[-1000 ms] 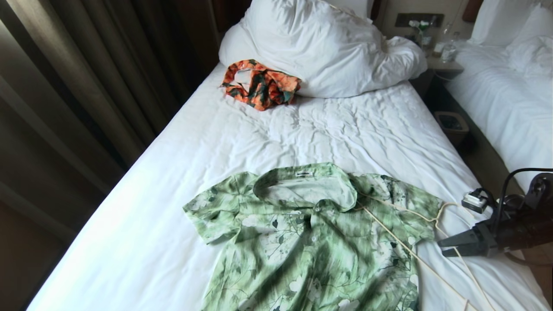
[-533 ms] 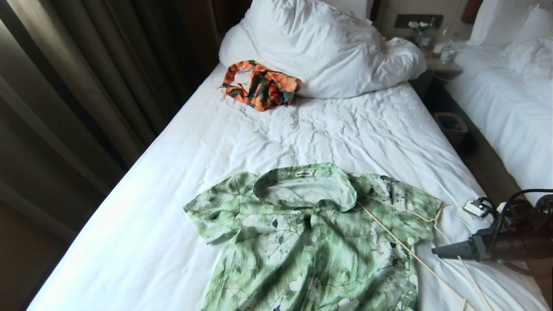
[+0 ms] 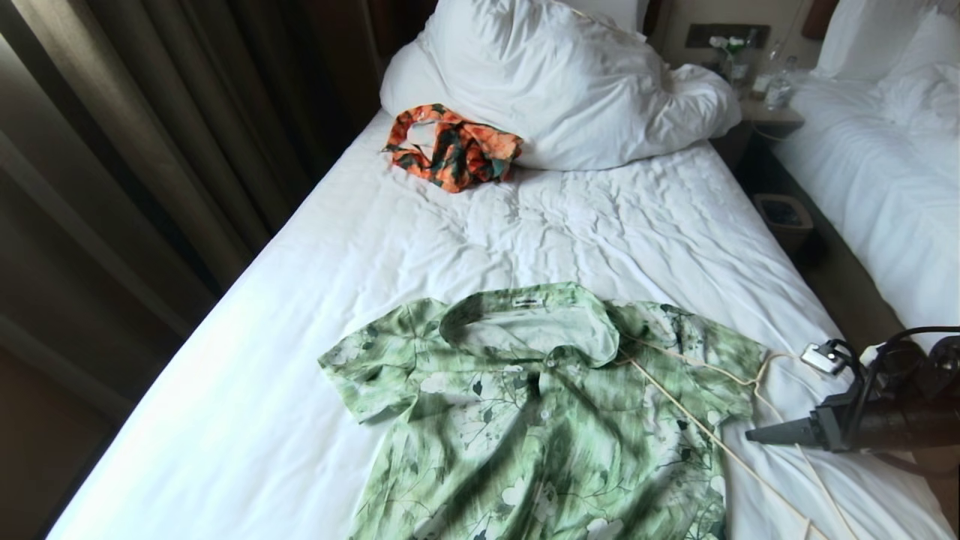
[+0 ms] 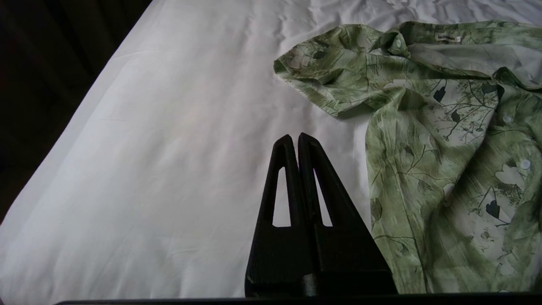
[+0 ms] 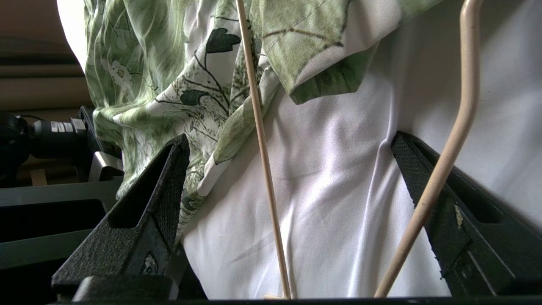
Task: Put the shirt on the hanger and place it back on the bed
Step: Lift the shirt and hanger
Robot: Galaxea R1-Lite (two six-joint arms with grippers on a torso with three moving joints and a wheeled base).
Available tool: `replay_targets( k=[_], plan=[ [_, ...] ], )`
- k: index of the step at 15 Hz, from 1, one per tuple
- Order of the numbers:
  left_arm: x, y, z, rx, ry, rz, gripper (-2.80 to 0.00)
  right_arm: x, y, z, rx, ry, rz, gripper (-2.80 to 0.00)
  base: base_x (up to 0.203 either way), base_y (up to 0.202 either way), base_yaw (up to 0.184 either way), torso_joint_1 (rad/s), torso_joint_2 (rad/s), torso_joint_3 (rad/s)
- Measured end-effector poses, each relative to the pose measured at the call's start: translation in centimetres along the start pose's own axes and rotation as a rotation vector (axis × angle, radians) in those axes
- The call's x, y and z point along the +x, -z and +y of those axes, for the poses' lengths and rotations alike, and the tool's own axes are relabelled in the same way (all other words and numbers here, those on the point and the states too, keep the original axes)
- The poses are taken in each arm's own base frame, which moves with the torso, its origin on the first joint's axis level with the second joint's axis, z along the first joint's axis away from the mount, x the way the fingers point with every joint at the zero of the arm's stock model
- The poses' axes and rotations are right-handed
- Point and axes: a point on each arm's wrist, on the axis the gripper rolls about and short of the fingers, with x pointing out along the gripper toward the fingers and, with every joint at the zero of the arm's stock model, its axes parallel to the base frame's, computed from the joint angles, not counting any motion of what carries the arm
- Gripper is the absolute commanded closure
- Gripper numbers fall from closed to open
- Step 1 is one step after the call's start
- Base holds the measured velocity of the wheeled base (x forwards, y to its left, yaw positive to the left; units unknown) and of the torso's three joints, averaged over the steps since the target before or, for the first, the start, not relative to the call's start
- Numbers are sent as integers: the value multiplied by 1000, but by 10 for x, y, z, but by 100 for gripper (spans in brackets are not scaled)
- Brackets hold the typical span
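The green flower-print shirt (image 3: 540,420) lies flat and collar-up on the white bed (image 3: 525,225). The cream wire hanger (image 3: 705,431) lies partly on the shirt's right shoulder and partly on the sheet beside it. My right gripper (image 3: 754,435) comes in low from the right edge and is open. In the right wrist view the gripper (image 5: 290,140) straddles the hanger's thin rod (image 5: 262,148), and a thicker hanger rod (image 5: 449,156) crosses one finger. The shirt's sleeve (image 5: 190,84) lies just beyond. My left gripper (image 4: 294,137) hovers shut over bare sheet beside the shirt (image 4: 444,127).
An orange-and-dark-green garment (image 3: 454,146) rests against the bulky white duvet (image 3: 555,82) at the head of the bed. Dark curtains (image 3: 150,150) run along the left. A nightstand (image 3: 765,112), a bin (image 3: 784,217) and a second bed (image 3: 885,165) are on the right.
My right gripper has rolled at the wrist, sunk a little towards the sheet and edged left over the hanger. Shirt and hanger have not moved.
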Motion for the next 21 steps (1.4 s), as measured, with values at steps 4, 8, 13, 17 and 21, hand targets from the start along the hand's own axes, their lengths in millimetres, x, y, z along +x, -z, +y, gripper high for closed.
replay_targets(
  k=[4,8,13,17,21],
  plan=[
    [0,0,0,0,1,0,0,0,0,1,-2,-1,-1,0,0,0,0,0,0,0],
    [0,0,0,0,1,0,0,-1,-1,0,-6,0,-6,0,0,0,0,0,0,0],
    [0,0,0,0,0,0,0,-14,-3,6,-21,31,-33,0,0,0,0,0,0,0],
    [0,0,0,0,1,0,0,-36,-11,21,-77,73,-85,0,0,0,0,0,0,0],
    [0,0,0,0,1,0,0,-72,-28,44,-212,155,-182,0,0,0,0,0,0,0]
  ],
)
